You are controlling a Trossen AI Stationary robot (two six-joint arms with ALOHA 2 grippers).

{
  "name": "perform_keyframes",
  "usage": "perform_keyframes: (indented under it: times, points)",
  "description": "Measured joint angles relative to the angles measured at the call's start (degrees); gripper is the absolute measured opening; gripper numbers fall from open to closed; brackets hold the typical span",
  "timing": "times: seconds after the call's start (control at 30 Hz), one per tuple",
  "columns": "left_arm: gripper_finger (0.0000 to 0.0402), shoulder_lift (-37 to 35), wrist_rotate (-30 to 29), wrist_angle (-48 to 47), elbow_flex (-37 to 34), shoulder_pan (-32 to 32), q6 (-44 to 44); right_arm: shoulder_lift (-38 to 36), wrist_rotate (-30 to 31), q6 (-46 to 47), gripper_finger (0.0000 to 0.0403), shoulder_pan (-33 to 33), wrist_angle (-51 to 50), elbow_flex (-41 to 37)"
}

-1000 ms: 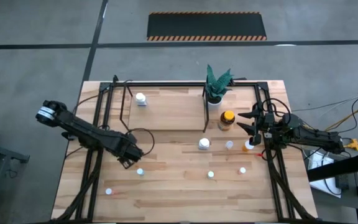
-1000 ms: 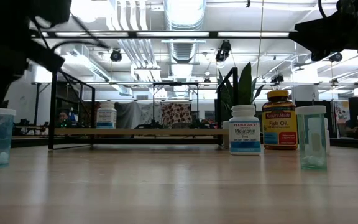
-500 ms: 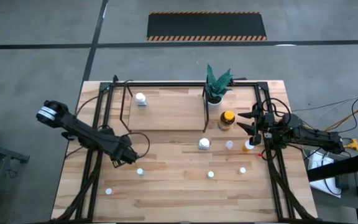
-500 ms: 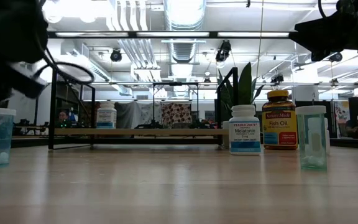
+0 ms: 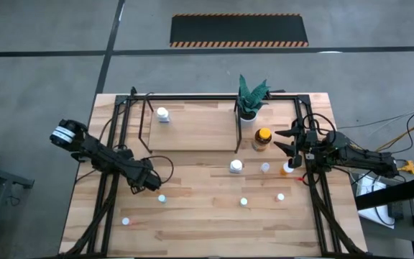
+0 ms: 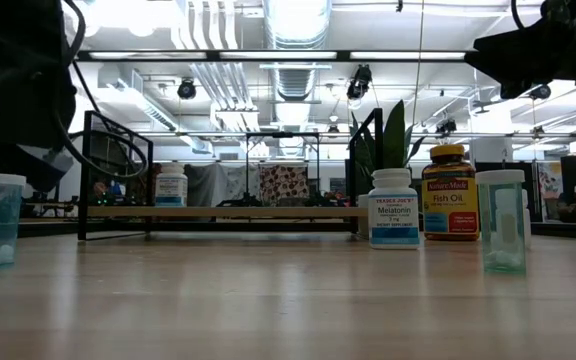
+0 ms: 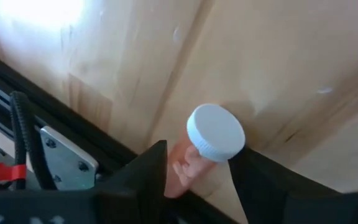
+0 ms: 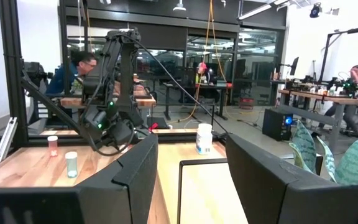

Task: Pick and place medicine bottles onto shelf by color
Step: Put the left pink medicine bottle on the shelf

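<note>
While only one white-capped bottle (image 5: 163,114) stands on the black-barred light-wood shelf (image 5: 192,129), my left gripper (image 7: 194,180) straddles, unclenched, a white-capped pinkish bottle (image 7: 207,146) at table's eight o'clock; right gripper (image 5: 292,142) idles spread at three.

two dark, near-black arms are seen, each built of slim jointed links. the left arm (image 5: 103,155) is capped at its outer end by a white and grey cylindrical joint, and a thin black cable is looped beside its wrist. the right arm (image 5: 358,160) is trailed by black wiring near its wrist. broad, flat matte-black fingers (image 7: 138,180) are shown, beside a silver metal plate with small screws, ribbed black cable and a red strip
</note>
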Motion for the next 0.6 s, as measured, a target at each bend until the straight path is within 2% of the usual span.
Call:
perform_keyframes:
  times: [0.33, 0.6]
  points:
    - [0.0049, 0.02, 0.50, 1.51, 2.50, 0.02, -0.76, 0.00, 0.00, 0.00, 0.0183, 0.00, 0.02, 0.00]
    - [0.0053, -0.28, 0.15, 1.44, 11.57, -0.02, 0.59, 0.00, 0.00, 0.00, 0.0183, 0.00, 0.02, 0.00]
